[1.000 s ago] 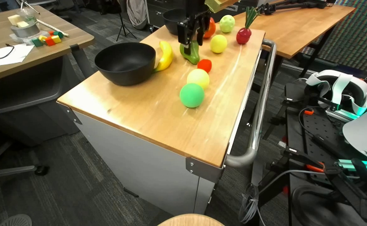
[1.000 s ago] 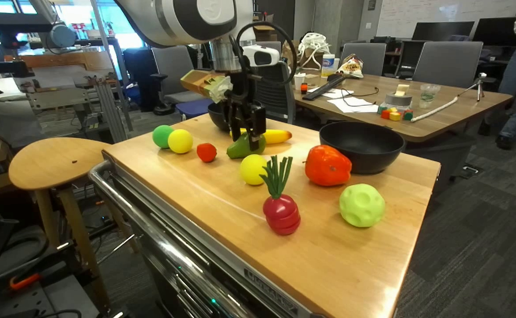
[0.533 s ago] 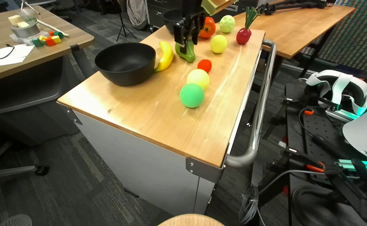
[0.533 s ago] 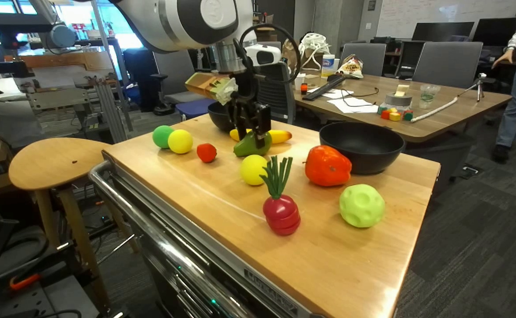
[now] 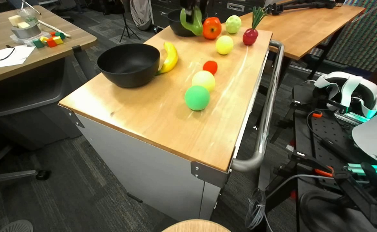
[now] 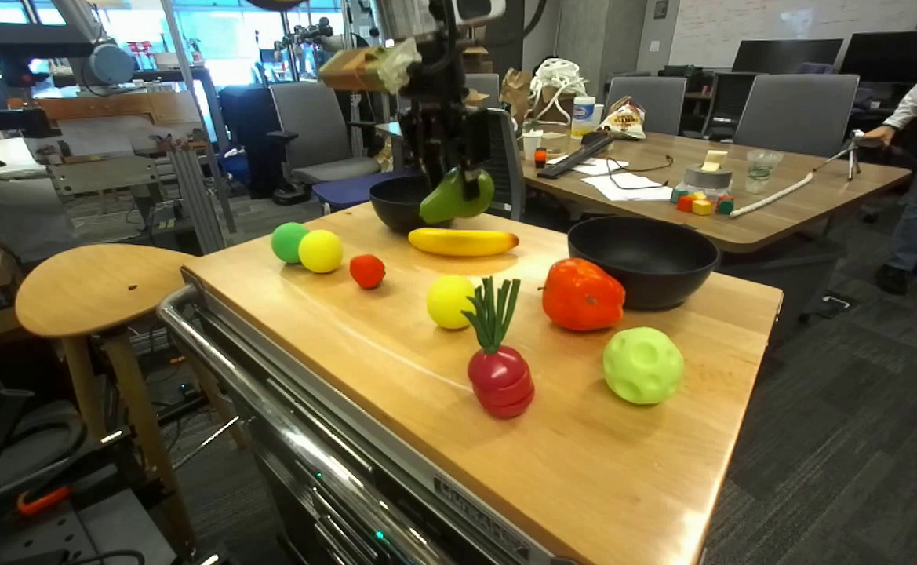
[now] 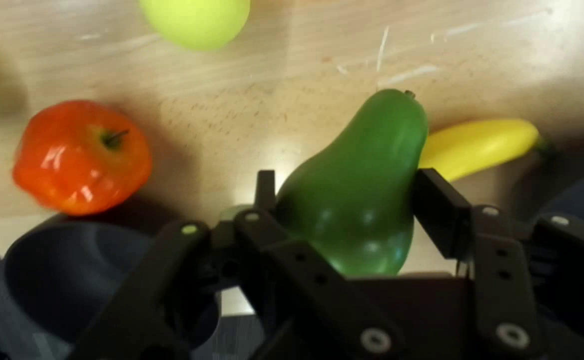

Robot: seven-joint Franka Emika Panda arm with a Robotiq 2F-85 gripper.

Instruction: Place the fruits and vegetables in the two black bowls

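2 fingers (image 7: 437, 206) clamped, pointing down, aloft

In an exterior view, the left bowl (image 6: 395, 213) and the right bowl (image 6: 660, 285) stand at the back of the tabletop (image 6: 607, 471). The banana (image 6: 463, 242) lies before the left bowl, the pepper (image 6: 582, 295) before the right bowl. At left is the outermost ball (image 6: 285, 242), then rightward the neighbouring ball (image 6: 322, 252) and the round fruit (image 6: 367, 271). The middle ball (image 6: 448, 302) rests behind the radish (image 6: 500, 380); the front ball (image 6: 644, 366) lies right of the radish. The gripper (image 7: 345, 192) holds the pear (image 7: 359, 200) off the tabletop, between the bowls in the wrist view.
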